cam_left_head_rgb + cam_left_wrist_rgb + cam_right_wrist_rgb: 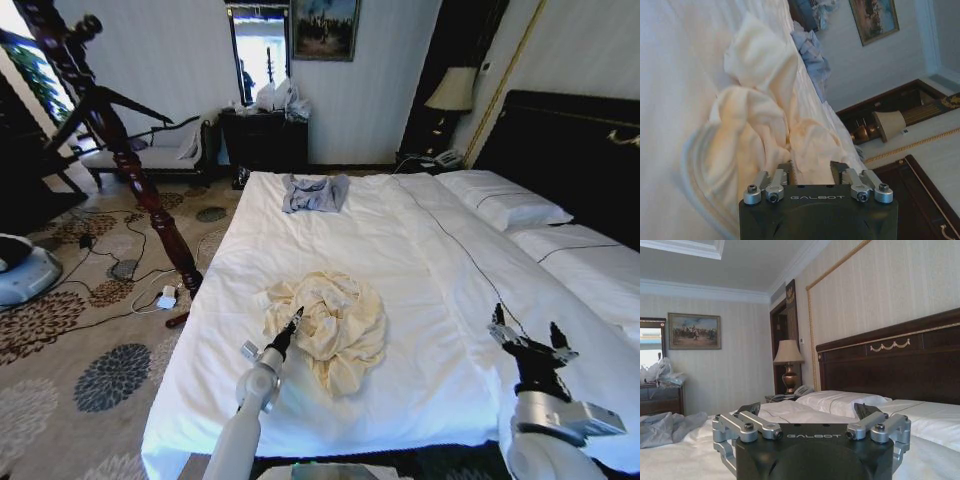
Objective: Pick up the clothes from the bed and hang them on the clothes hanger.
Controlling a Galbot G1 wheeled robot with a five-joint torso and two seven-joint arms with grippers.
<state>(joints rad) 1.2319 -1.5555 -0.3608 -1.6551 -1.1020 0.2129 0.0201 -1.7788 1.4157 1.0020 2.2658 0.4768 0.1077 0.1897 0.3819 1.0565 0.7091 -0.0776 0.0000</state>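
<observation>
White sheets on the bed carry the crumpled clothes; left gripper, jaws parted and empty, meets the heap to grasp it, while right gripper waits spread wide.

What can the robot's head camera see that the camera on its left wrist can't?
Head view alone: the whole white bed, the right tool open above the bed's near right side, and a dark wooden stand on the carpet.

Left wrist view alone: a close look at the left tool, open, its tips right at the folds of the cream clothes.

Both views: the cream clothes, the grey-blue garment farther up the bed, the lamp and the painting.
</observation>
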